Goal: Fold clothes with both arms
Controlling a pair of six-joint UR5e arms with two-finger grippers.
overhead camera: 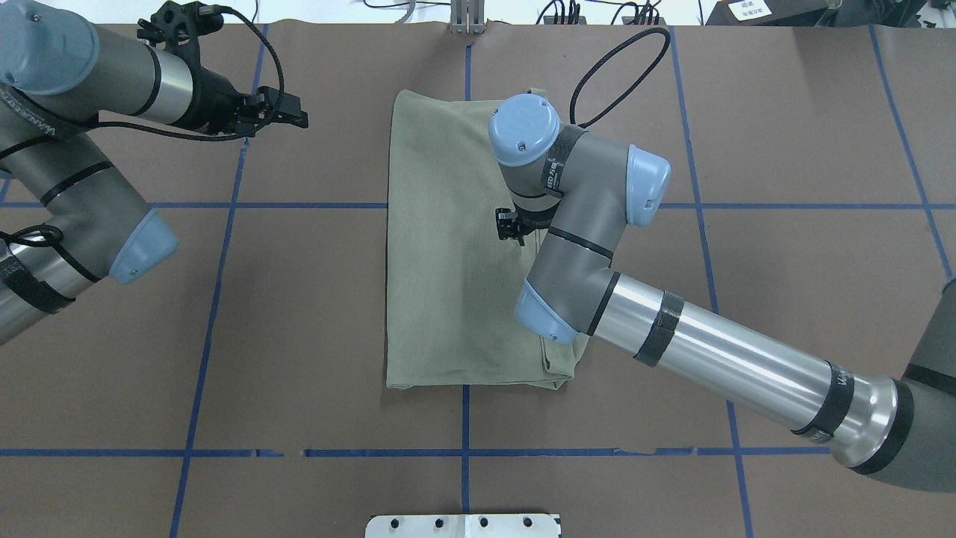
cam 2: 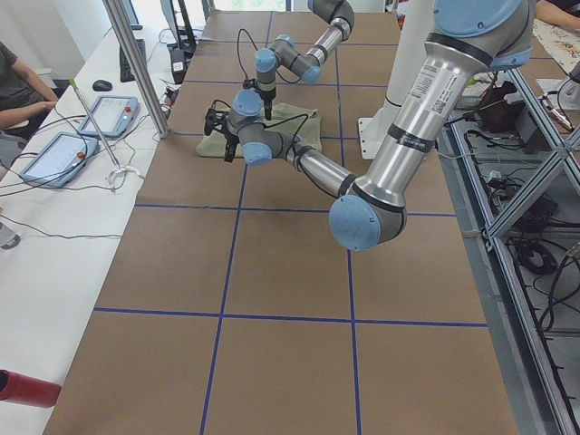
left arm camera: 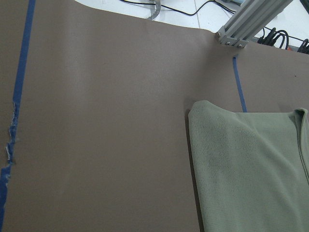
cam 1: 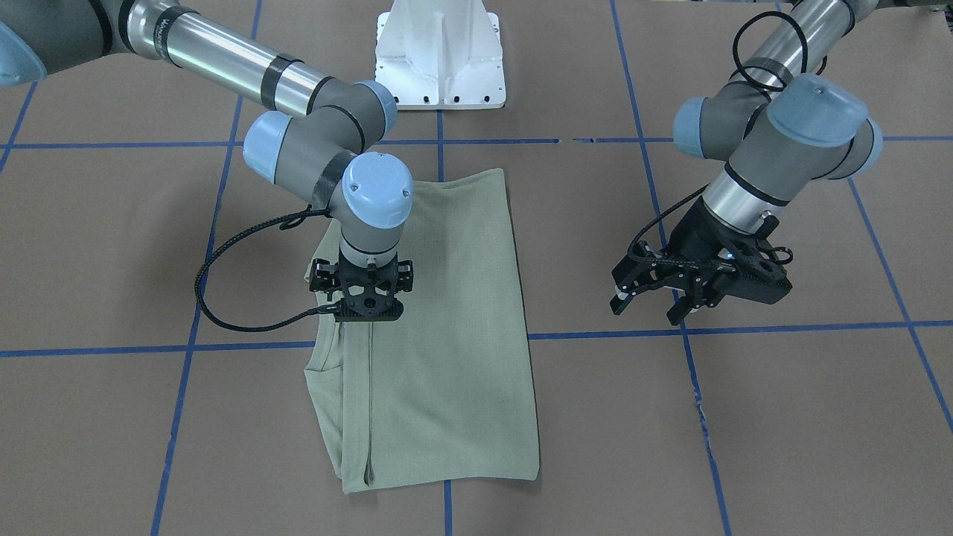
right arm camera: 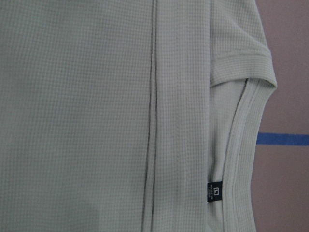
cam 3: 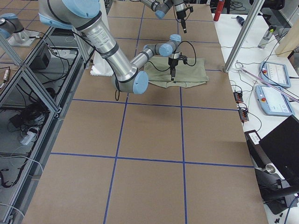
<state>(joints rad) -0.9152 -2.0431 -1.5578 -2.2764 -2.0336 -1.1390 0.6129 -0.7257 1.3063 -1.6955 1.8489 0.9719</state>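
Observation:
The pale sage-green shirt (cam 1: 447, 335) lies flat on the brown table, folded into a long rectangle, also in the overhead view (overhead camera: 441, 299). Its collar with a black neck label (right arm camera: 214, 191) runs along one long edge. My right gripper (cam 1: 367, 313) points straight down over that edge near the shirt's middle (overhead camera: 515, 228). Its fingers are open, tips at the cloth. No cloth is lifted. My left gripper (cam 1: 646, 307) is open and empty, off the shirt above bare table (overhead camera: 299, 110). Its wrist view shows a shirt corner (left arm camera: 251, 169).
The white pedestal base (cam 1: 441, 59) stands at the robot's side of the table. Blue tape lines (cam 1: 595, 335) cross the brown surface. An aluminium post (cam 2: 136, 63), tablets (cam 2: 109, 113) and cables sit on the white bench beyond the far table edge.

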